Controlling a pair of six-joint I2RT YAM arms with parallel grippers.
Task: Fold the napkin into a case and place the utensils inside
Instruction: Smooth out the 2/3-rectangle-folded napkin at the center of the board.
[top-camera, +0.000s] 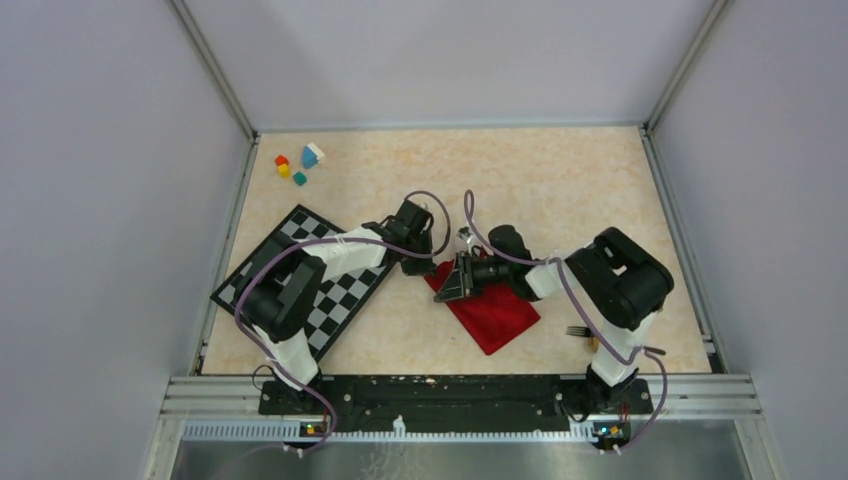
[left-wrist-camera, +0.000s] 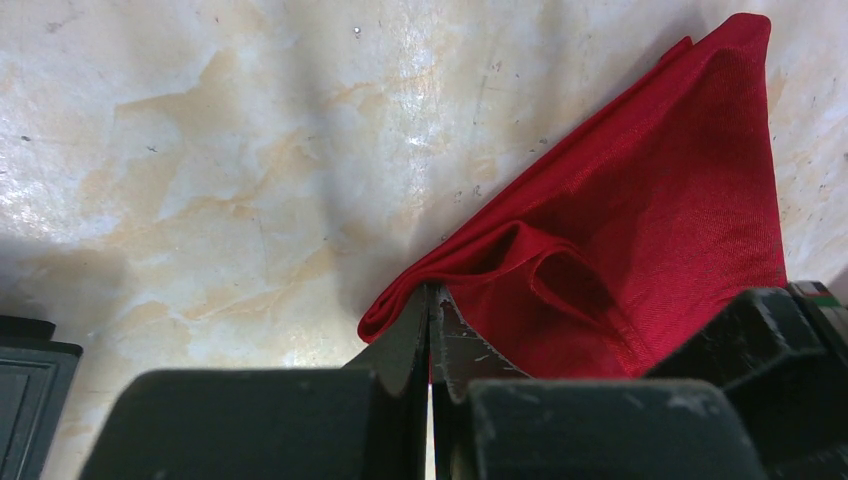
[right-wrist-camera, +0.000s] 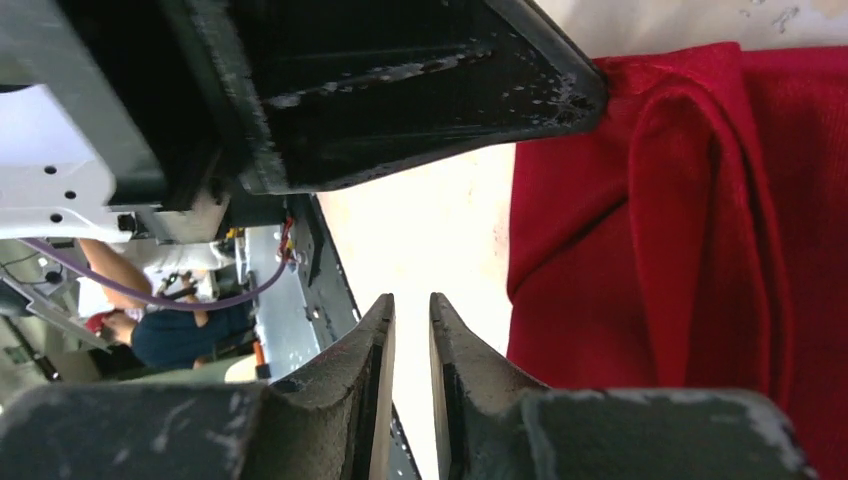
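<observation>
- Left gripper is sitting low at the folded edge of the napkin, jaws pressed together.
- Right gripper is hovering beside the napkin, jaws barely parted.

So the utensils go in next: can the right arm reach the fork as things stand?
Probably, but not directly: the fork lies beside its own base, partly under the elbow, while the right end effector is out at the napkin. It would have to fold back first.
</observation>
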